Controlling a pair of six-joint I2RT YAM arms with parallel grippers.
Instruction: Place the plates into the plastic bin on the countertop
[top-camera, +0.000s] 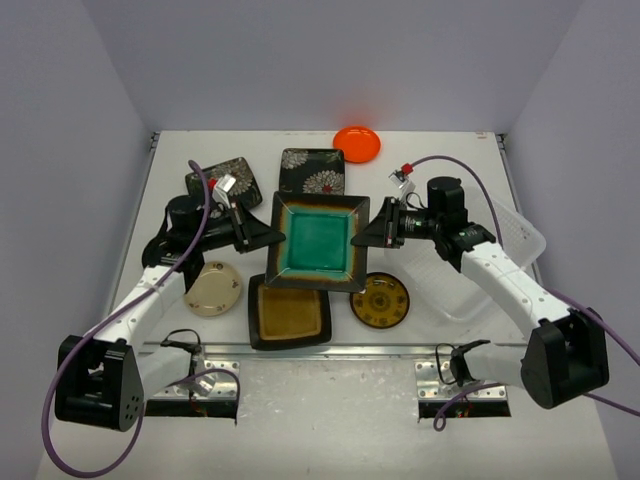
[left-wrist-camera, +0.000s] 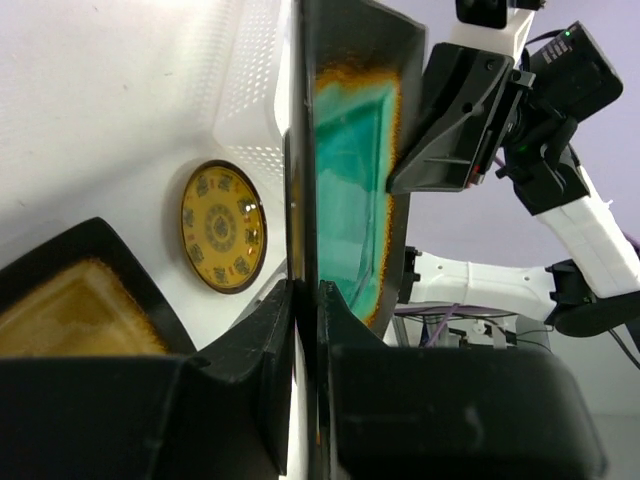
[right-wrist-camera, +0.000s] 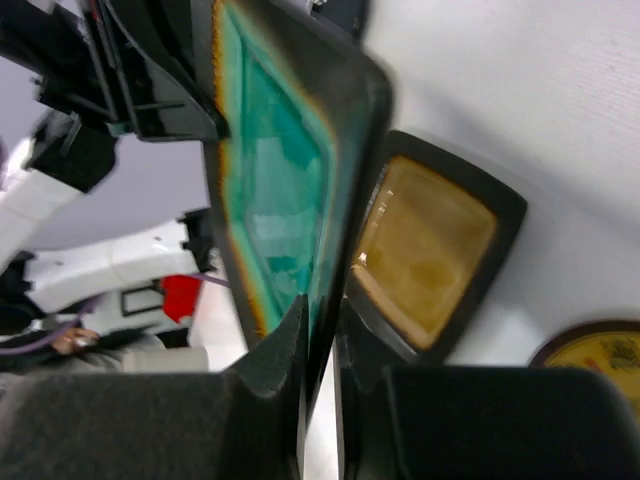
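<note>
Both grippers hold the teal-centred square plate (top-camera: 317, 240) above the countertop (top-camera: 440, 150). My left gripper (top-camera: 274, 236) is shut on its left rim, my right gripper (top-camera: 362, 238) is shut on its right rim. The plate also shows in the left wrist view (left-wrist-camera: 350, 170) and the right wrist view (right-wrist-camera: 275, 170). Under it lie the amber-centred square plate (top-camera: 290, 315), the yellow-patterned dark round plate (top-camera: 381, 301) and the cream round plate (top-camera: 213, 288). Two black flowered plates (top-camera: 312, 170) (top-camera: 226, 178) and the orange plate (top-camera: 357, 143) lie at the back. The clear plastic bin (top-camera: 500, 255) sits on the right, partly under my right arm.
Pale lilac walls (top-camera: 60, 150) close in the left, right and back. A metal rail (top-camera: 330, 349) runs along the front edge. Purple cables (top-camera: 200, 200) loop from both arms.
</note>
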